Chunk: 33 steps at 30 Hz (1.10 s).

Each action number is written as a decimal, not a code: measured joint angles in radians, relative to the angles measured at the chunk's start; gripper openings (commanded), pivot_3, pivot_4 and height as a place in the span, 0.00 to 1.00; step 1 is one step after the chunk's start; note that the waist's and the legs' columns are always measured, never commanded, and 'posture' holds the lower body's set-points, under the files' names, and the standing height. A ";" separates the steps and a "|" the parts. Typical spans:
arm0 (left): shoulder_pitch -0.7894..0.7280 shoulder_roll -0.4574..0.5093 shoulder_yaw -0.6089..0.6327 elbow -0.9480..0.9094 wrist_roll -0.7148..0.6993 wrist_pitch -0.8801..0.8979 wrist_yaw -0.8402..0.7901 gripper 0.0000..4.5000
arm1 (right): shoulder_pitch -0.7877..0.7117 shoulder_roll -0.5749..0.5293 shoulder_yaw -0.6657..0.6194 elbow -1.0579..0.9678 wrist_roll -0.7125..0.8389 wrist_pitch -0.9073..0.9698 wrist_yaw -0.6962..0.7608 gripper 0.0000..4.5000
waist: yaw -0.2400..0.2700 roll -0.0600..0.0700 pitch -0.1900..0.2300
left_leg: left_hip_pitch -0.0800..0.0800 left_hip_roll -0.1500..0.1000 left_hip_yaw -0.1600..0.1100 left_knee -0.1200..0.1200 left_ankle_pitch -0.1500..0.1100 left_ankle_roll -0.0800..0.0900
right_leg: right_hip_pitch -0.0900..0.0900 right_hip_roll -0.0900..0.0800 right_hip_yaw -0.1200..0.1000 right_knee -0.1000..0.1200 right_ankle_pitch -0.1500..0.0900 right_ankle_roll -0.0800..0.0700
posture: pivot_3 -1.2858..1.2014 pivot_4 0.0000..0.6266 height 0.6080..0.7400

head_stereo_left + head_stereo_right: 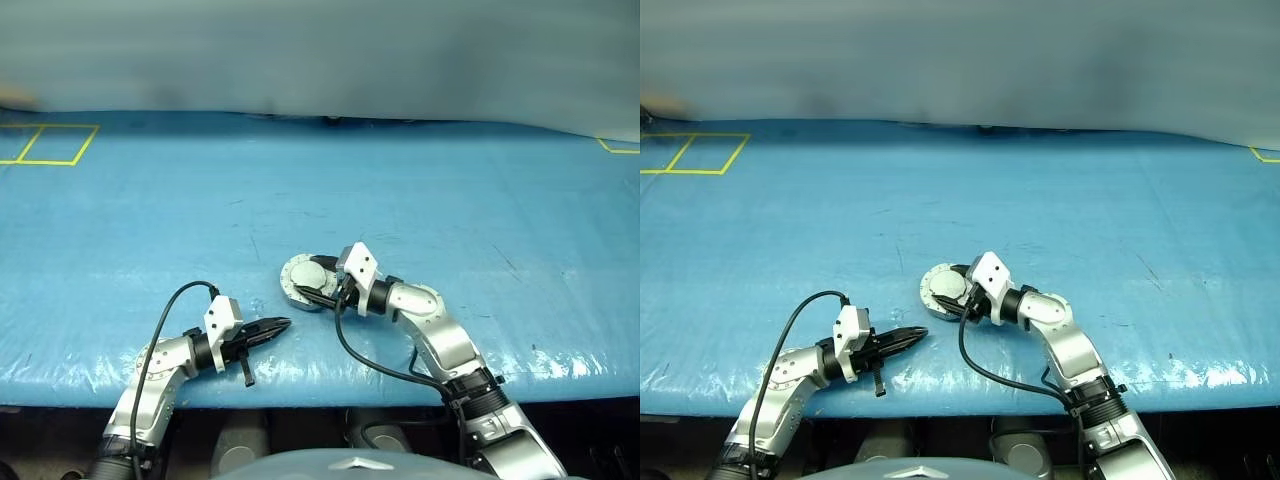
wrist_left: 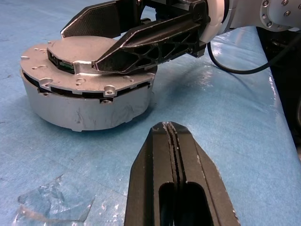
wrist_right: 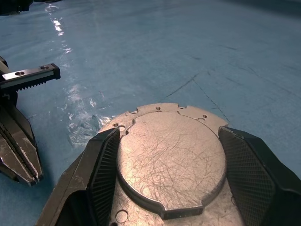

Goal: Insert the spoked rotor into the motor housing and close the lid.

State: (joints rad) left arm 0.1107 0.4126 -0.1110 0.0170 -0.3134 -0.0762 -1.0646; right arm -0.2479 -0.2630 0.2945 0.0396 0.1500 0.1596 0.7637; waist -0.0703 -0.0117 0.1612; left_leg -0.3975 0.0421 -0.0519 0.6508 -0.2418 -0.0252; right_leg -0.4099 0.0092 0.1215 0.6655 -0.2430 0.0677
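Note:
The motor housing (image 2: 84,110), a short silver cup, stands on the blue table near its front edge. Its grey lid (image 3: 171,160) lies flat and closed on top. My right gripper (image 1: 312,280) reaches in from the right, its two black fingers (image 3: 101,174) pressed against opposite sides of the lid's raised centre plate. My left gripper (image 1: 283,324) is shut and empty, pointing at the housing from the left with a small gap between them. The left gripper (image 2: 169,126) also shows in its own wrist view. The spoked rotor is hidden.
Blue sheeting (image 1: 400,200) covers the table; its front edge (image 1: 320,395) runs just below both grippers. Yellow tape squares (image 1: 50,145) mark the far left, and a yellow corner (image 1: 620,148) the far right. Black cables loop from both wrists.

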 measured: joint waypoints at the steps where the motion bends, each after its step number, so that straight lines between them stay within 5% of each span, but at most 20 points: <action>1: 0.001 0.000 0.000 0.002 0.000 0.000 0.001 0.00 | -0.001 0.000 0.001 0.000 -0.004 -0.001 0.000 0.66 | 0.000 0.000 0.000 | 0.000 0.000 0.000 0.000 0.000 0.000 | 0.000 0.000 0.000 0.000 0.000 0.000 | 0.52 0.24 1.00; 33: 0.008 0.000 0.000 0.016 0.001 -0.020 0.022 0.00 | -0.021 0.016 0.041 -0.011 -0.061 0.070 -0.071 0.66 | -0.005 0.000 -0.002 | 0.003 0.001 0.002 0.000 0.000 -0.001 | 0.002 0.000 0.001 0.000 0.000 -0.001 | 0.52 0.24 1.00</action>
State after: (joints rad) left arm 0.1188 0.4127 -0.1111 0.0325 -0.3126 -0.0960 -1.0422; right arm -0.2686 -0.2473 0.3358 0.0288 0.0893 0.2291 0.6924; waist -0.0750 -0.0122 0.1589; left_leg -0.3940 0.0430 -0.0503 0.6508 -0.2413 -0.0257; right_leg -0.4082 0.0092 0.1220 0.6655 -0.2426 0.0663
